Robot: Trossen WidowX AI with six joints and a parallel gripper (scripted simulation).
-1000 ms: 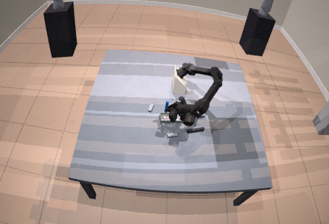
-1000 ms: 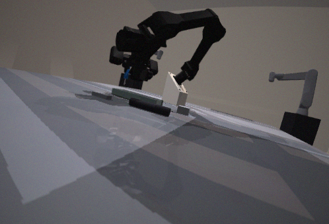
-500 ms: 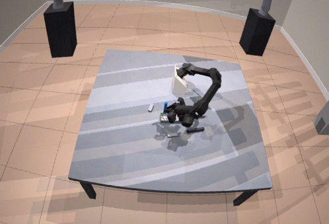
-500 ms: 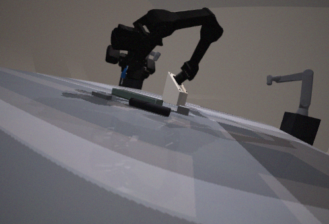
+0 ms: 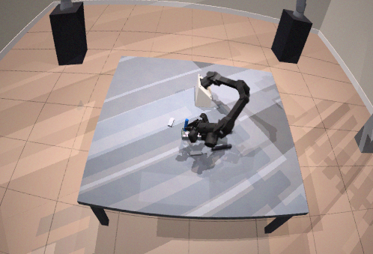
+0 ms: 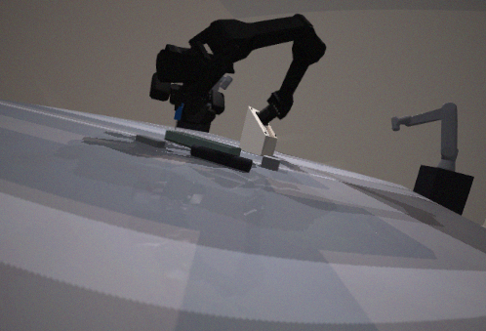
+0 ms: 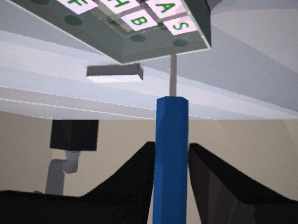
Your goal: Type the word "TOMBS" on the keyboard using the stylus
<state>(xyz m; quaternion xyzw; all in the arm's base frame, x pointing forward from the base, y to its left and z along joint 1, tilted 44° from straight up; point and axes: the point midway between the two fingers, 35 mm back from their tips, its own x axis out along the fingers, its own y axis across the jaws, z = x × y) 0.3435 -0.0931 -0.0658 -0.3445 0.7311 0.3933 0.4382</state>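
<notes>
stylus [image 5: 186, 124] [image 6: 179, 112] [image 7: 171, 160] pinched firmly in the gripper [image 5: 193, 124] [image 6: 187, 104] [image 7: 171, 149], thin tip by the keyboard's [image 5: 185, 136] [image 6: 202, 143] [image 7: 120, 52] corner, inward from the table's [image 5: 150, 183] [image 6: 146, 268] [image 7: 30, 90] edges! looks light, stiff, perhaps slippery; that thick blue barrel is the place to grip, sparing the slender tip.

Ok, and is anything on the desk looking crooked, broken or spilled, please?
Nothing looks broken or spilled. The white stand has a slanted face, but that seems its normal shape. The keyboard shows no visible damage, though the arm partly hides it from above.
</notes>
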